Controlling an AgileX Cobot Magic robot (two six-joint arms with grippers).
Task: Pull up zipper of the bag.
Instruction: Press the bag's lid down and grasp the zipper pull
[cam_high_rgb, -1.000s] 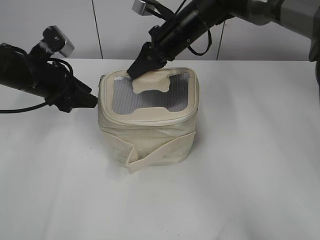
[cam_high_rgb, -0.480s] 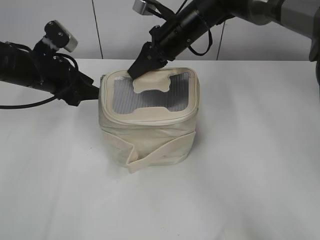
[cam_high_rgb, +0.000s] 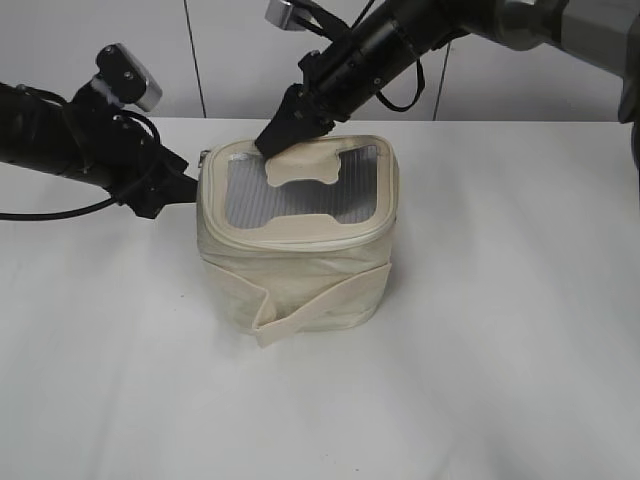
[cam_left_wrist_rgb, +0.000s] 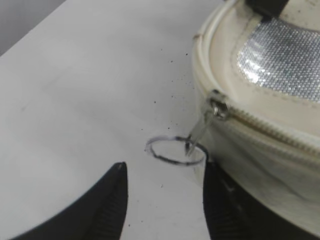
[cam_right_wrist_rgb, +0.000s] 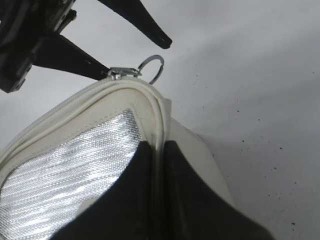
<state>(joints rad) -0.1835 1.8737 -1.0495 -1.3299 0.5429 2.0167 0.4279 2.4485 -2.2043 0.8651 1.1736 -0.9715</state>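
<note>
The cream boxy bag (cam_high_rgb: 300, 270) stands mid-table, its grey mesh top with the H-shaped patch facing up. Its zipper (cam_left_wrist_rgb: 260, 122) runs under the lid rim; the silver pull (cam_left_wrist_rgb: 216, 109) sits at the bag's left far corner with its ring (cam_left_wrist_rgb: 175, 150) dangling. The pull also shows in the right wrist view (cam_right_wrist_rgb: 122, 72). My left gripper (cam_left_wrist_rgb: 162, 172) is open, its fingers either side of the ring and just short of it, with one finger against the bag wall. My right gripper (cam_right_wrist_rgb: 156, 150) is shut on the bag's lid rim (cam_right_wrist_rgb: 150, 107) at the far edge.
The white table (cam_high_rgb: 500, 350) spreads all round the bag. A pale wall with dark vertical seams stands behind. My left arm (cam_high_rgb: 70, 140) reaches in from the left, my right arm (cam_high_rgb: 400, 45) from the upper right.
My left gripper has moved up and right, closer to the bag's left corner where the pull hangs. The right gripper and the bag have stayed put.
</note>
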